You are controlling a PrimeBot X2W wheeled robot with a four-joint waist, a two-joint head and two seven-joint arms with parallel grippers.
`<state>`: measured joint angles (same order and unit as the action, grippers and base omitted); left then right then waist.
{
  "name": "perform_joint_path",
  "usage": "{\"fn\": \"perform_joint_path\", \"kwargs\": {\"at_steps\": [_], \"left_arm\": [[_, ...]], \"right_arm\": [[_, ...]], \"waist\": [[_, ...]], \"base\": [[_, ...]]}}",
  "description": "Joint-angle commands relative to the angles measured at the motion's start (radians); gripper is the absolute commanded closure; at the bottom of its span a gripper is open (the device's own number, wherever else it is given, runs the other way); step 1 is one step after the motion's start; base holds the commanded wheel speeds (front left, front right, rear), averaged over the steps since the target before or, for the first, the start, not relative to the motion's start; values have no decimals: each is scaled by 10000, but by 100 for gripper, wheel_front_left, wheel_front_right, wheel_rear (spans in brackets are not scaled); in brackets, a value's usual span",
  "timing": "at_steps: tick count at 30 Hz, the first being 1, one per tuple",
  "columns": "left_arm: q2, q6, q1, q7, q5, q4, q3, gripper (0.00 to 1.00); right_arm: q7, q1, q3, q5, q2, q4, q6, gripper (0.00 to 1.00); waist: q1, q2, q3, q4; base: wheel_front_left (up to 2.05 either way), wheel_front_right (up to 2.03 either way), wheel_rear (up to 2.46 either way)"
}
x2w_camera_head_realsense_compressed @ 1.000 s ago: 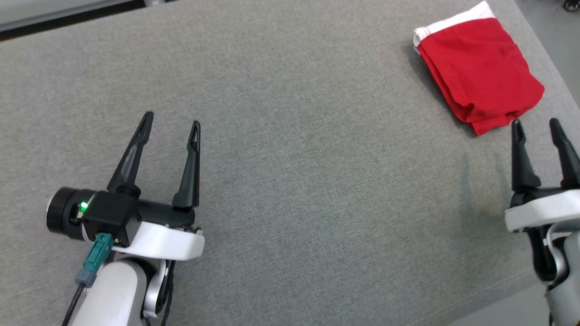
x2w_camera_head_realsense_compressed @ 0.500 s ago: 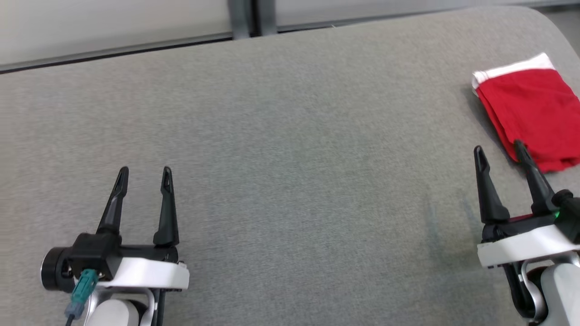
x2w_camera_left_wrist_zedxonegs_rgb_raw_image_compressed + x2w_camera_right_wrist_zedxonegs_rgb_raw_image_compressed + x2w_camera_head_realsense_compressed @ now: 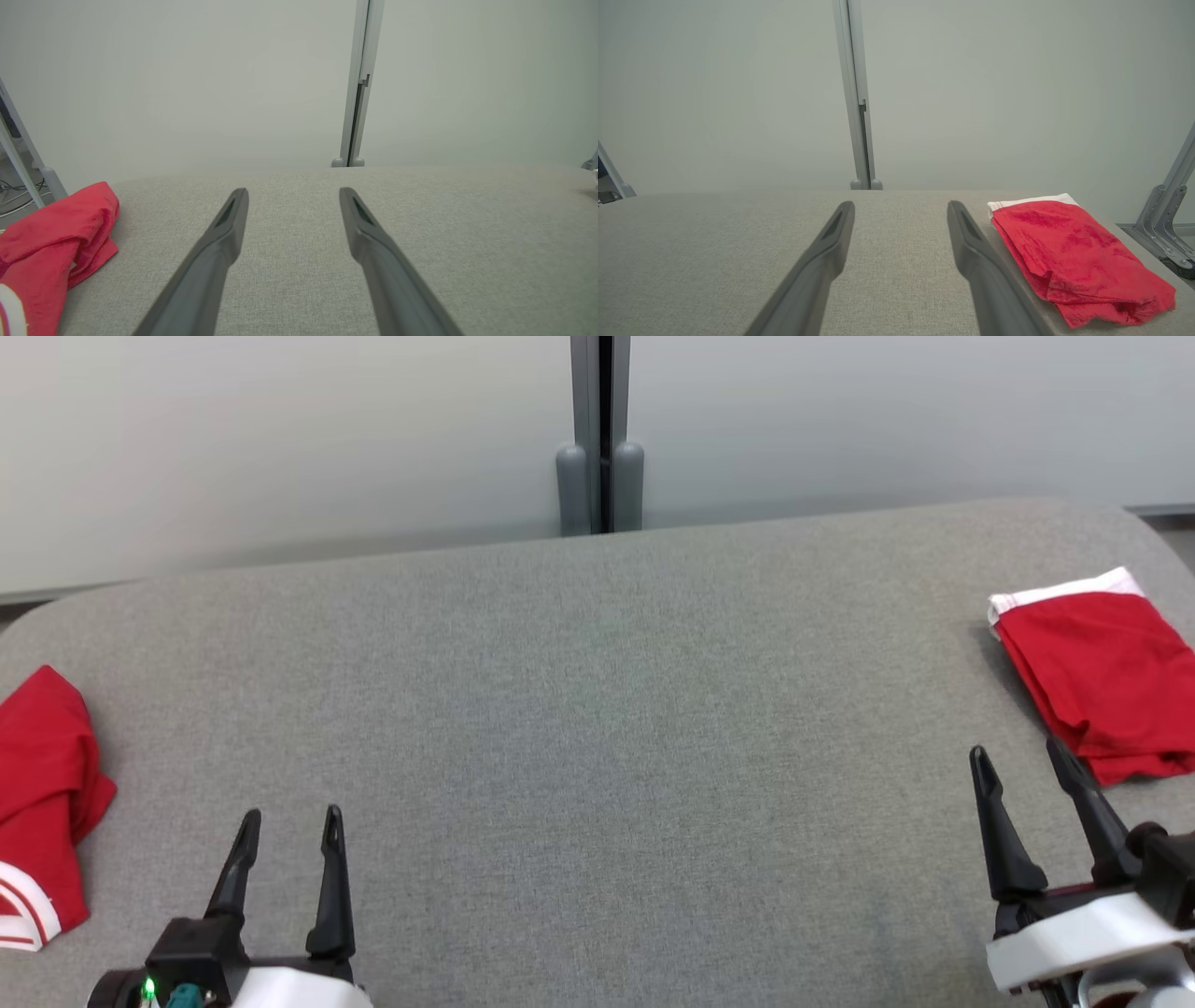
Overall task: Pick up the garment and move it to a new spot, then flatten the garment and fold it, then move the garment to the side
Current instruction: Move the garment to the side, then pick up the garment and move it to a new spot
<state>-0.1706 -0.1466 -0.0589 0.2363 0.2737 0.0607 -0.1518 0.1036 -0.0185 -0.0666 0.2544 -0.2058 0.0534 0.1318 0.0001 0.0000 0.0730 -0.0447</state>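
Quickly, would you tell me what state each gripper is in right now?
Left gripper: open, holding nothing.
Right gripper: open, holding nothing, near the folded red garment.

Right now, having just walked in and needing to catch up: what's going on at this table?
Nothing is being handled. The left gripper and right gripper hover over the grey table, jaws open and empty. A folded red garment lies at the right end, close beside the right gripper; a crumpled red garment lies at the left end, untouched.
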Motion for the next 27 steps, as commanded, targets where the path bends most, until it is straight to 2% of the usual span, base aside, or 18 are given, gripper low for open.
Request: {"fn": "perform_joint_path", "kwargs": {"at_steps": [1, 8, 27], "left_arm": [[-45, -58, -137, -47, 10, 4, 23, 0], [-142, -189, -707, -271, 101, -96, 22, 0], [-232, -288, -549, -495, 152, -290, -156, 0]], "right_arm": [[-94, 175, 77, -14, 24, -65, -22, 0], [-453, 824, 274, -28, 145, -453, -20, 0], [-689, 984, 436, -187, 226, -758, -20, 0]], "waist": [[-1, 0, -328, -14], [-1, 0, -839, -55], [-1, 0, -823, -51]], "base": [[0, 0, 0], [0, 0, 0], [0, 0, 0]]}}
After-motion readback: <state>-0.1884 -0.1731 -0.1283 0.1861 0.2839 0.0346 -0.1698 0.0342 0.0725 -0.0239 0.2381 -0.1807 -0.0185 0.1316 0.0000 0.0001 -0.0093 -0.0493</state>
